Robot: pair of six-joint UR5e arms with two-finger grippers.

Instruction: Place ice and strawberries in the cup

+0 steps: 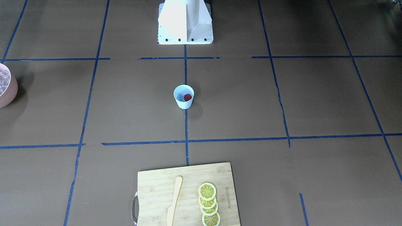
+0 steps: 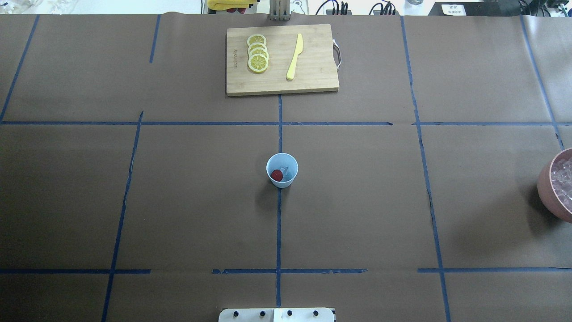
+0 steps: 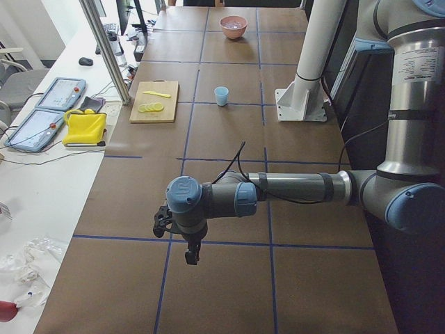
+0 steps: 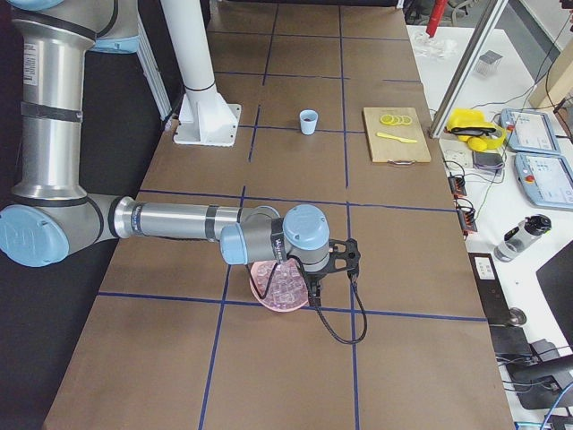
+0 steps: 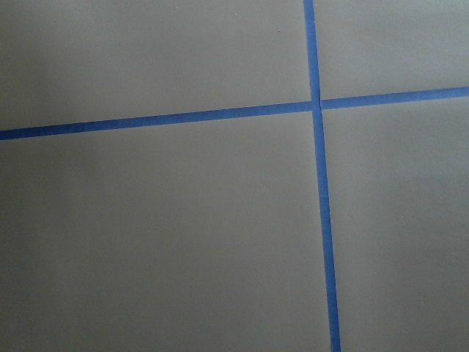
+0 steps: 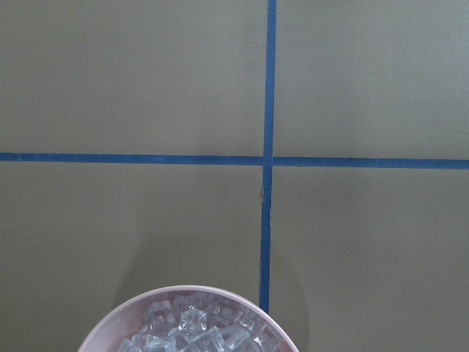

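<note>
The pale blue cup (image 2: 282,170) stands upright at the table's centre and also shows in the front view (image 1: 183,96). Inside it lie a red strawberry (image 2: 276,175) and a clear ice cube (image 2: 287,170). More ice (image 6: 192,330) fills the pink bowl (image 2: 554,197) at the table's right end. My right gripper (image 4: 312,291) hangs just above that bowl, seen only in the right side view, so I cannot tell its state. My left gripper (image 3: 190,256) hovers over bare table far from the cup, seen only in the left side view, so I cannot tell its state.
A wooden cutting board (image 2: 313,80) with lemon slices (image 2: 258,52) and a yellow knife (image 2: 294,57) lies beyond the cup. The white robot base (image 1: 185,22) stands behind the cup. Blue tape lines cross the brown table.
</note>
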